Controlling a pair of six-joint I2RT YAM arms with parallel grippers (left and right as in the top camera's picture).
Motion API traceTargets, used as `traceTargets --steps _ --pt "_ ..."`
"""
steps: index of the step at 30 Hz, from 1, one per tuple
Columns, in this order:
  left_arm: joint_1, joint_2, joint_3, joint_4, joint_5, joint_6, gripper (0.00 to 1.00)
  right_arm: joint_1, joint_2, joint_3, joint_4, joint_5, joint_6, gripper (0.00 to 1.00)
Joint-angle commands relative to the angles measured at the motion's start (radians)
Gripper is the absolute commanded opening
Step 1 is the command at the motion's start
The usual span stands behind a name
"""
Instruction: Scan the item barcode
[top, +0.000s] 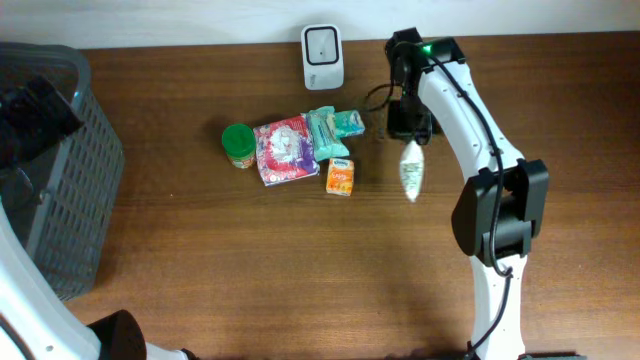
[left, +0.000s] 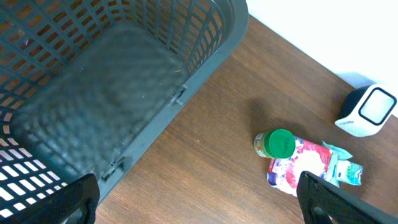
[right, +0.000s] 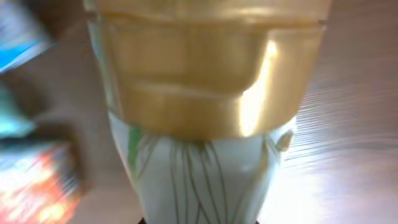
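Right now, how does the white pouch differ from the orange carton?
The white pouch is gripped at one end by the right hand; the orange carton lies free on the table. The pouch is long, tapered and pale with a gold band; the carton is short, boxy and bright orange. The pouch is apart from the pile; the carton sits against it. Both are small packaged goods.

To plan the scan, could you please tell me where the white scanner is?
In the overhead view, the white scanner stands top centre, just behind the teal packet.
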Motion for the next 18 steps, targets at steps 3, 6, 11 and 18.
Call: traceTargets --steps 3,6,11,18 --pt "0.004 -0.007 -0.001 0.0 0.003 -0.01 0.99 0.022 -0.014 -0.235 0.162 0.188 0.076 0.06" --pt "0.004 -0.007 -0.001 0.0 0.003 -0.01 0.99 0.08 -0.014 -0.285 0.227 0.163 0.075 0.16" --pt "0.004 -0.007 -0.001 0.0 0.003 -0.01 0.99 0.156 -0.014 -0.209 0.217 -0.031 0.037 0.88" --pt "0.004 -0.007 -0.001 0.0 0.003 -0.01 0.99 0.057 -0.014 -0.028 -0.034 -0.185 -0.207 0.99"
